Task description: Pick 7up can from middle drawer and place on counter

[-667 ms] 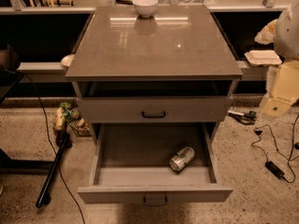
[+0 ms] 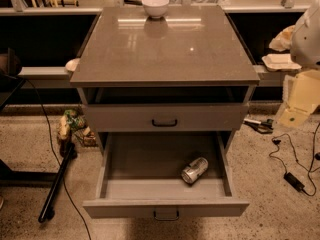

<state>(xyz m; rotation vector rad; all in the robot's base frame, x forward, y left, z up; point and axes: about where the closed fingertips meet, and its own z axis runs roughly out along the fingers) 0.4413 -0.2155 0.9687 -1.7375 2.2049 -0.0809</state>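
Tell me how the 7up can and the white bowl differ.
The 7up can lies on its side in the open middle drawer; the bowl stands upright on the counter. The can is silvery metal, the bowl plain white. Both are untouched; the gripper is away from them.

A robot test lab: a lone drawer cabinet (image 2: 125,117) on a speckled floor (image 2: 30,204), a power brick (image 2: 295,181) lying loose, the end effector (image 2: 299,98) at the right edge.
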